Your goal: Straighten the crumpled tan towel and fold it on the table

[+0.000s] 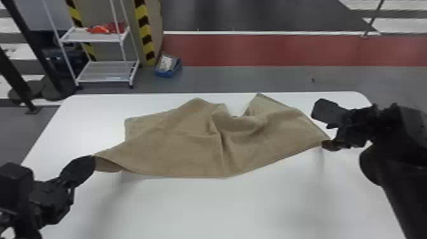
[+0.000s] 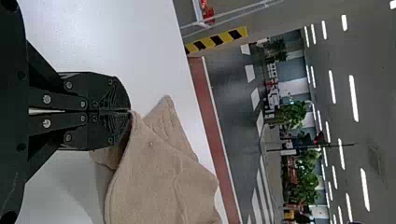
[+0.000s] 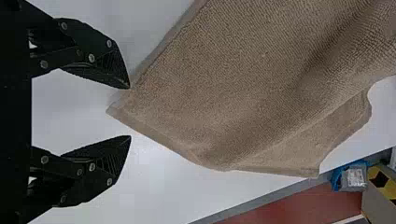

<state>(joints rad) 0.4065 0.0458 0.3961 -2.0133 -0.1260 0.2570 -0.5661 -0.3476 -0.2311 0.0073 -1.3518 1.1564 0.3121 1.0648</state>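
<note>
1. Currently, the tan towel (image 1: 178, 139) is lying spread across the middle of the surface (image 1: 222, 209), with folds bunching at its centre and its far edge dipping between two peaks.
2. The left pincer (image 2: 130, 110) is closing its fingertips on one near corner, holding it a little off the surface, presumably so that side is staying anchored while the cloth is being straightened.
3. The right pincer (image 3: 130, 112) is standing open at the opposite near corner, its fingers spreading to either side of the tip; that placing is probably serving to take or release the corner, and which one I cannot tell.
4. By my judgement, the work is sitting at the straightening step, with folding waiting. Holding both near corners apart would be helping to draw the creases out, though a one-sided pull could be dragging the towel askew.
</note>
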